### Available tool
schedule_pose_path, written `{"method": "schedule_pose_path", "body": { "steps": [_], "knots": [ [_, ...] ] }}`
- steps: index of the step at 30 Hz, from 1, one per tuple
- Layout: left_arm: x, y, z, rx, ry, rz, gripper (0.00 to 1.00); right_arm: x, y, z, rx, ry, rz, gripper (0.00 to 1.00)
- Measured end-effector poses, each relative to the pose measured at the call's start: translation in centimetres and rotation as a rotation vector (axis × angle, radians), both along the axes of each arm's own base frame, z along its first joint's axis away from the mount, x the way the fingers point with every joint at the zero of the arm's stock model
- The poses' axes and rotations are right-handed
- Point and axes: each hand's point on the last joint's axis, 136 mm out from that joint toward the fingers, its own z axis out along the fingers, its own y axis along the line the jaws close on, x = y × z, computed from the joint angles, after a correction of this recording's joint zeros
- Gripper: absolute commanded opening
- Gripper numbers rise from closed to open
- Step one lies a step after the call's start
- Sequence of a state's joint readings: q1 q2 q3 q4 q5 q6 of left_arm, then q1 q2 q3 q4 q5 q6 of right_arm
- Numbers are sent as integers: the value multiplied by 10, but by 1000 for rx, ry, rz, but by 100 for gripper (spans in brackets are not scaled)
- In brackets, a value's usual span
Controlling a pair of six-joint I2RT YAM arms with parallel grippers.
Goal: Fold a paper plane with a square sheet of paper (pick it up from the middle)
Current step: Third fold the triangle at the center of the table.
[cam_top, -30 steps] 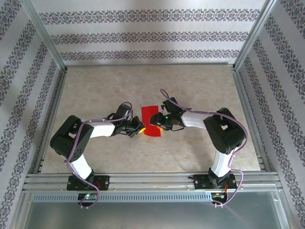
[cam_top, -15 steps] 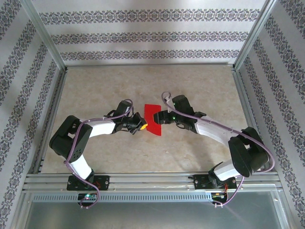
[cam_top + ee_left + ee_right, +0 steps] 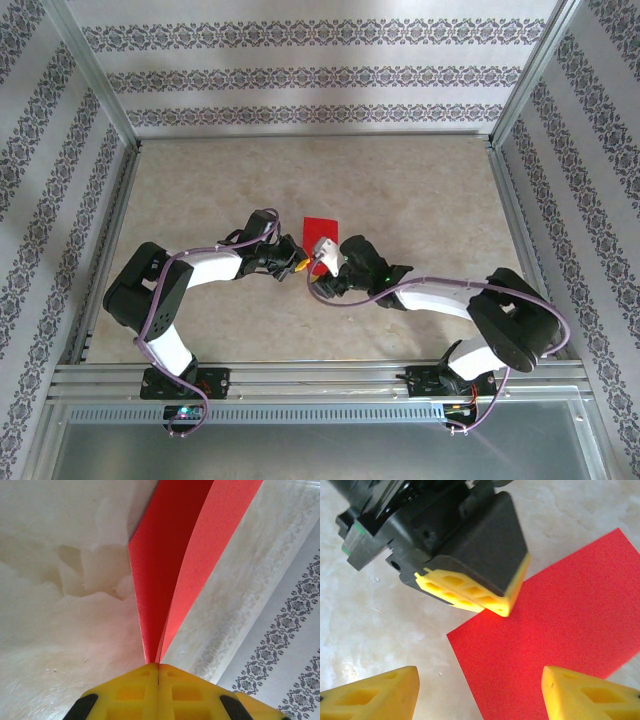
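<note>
Creasing was, by my reading, the step in hand. The left gripper (image 3: 158, 672), black-bodied with ribbed yellow fingers, held its jaws pressed together on the near edge of the bright red sheet of thin paper (image 3: 172, 565). In that wrist view two red layers fanned away from the pinch, so I judged the sheet to be folded at least once already. It sat near the middle of the pale marbled tabletop (image 3: 420, 190), between the two wrists. The right gripper (image 3: 480, 682) hung just above it with its yellow fingers wide apart and nothing between them, facing the left gripper's tip across one corner of the sheet. I reckoned the next move called for the right gripper to come down on a free edge or corner, close to the clamped spot but clear of the left fingers. It would need to take the wanted layer alone, since paper this thin would likely buckle or slide if nudged sideways first. From above, the right wrist and the left fingertips covered the near part of the sheet, and both wrist views cut off its far edges. I could not tell how many folds it carried, whether the pinched edge was lifted or resting on the tabletop, or whether the layers lined up.
</note>
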State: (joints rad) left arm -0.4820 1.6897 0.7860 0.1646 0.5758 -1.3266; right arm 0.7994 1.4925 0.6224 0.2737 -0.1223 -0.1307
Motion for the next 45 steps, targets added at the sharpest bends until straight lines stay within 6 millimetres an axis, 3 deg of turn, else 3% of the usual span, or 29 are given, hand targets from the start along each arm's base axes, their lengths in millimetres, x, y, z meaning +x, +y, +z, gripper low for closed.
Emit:
{"method": "schedule_pose_path", "body": {
  "steps": [7, 11, 18, 28, 29, 32, 36, 41, 45],
  "knots": [
    [0, 0, 0, -3, 7, 6, 0, 2, 10, -27, -77, -86, 50, 66],
    [0, 0, 0, -4, 8, 8, 0, 8, 13, -31, -92, -132, 51, 64],
    [0, 0, 0, -4, 11, 10, 0, 19, 16, -18, -74, -209, 30, 45],
    [1, 0, 2, -6, 6, 14, 0, 18, 13, -21, -85, -215, 31, 14],
    [1, 0, 3, -7, 4, 14, 2, 18, 13, -21, -84, -215, 31, 12],
    [0, 2, 6, -3, 2, 16, 22, 18, 13, -21, -82, -213, 34, 10],
    [3, 21, 13, 30, -4, 47, 39, 11, 14, -23, -72, -193, 56, 10],
    [14, 53, 33, 94, -65, 86, 45, -4, 17, -22, -23, -132, 103, 11],
    [27, 47, 58, 102, -153, 36, 43, -11, 20, -19, 33, -67, 126, 11]
  ]
}}
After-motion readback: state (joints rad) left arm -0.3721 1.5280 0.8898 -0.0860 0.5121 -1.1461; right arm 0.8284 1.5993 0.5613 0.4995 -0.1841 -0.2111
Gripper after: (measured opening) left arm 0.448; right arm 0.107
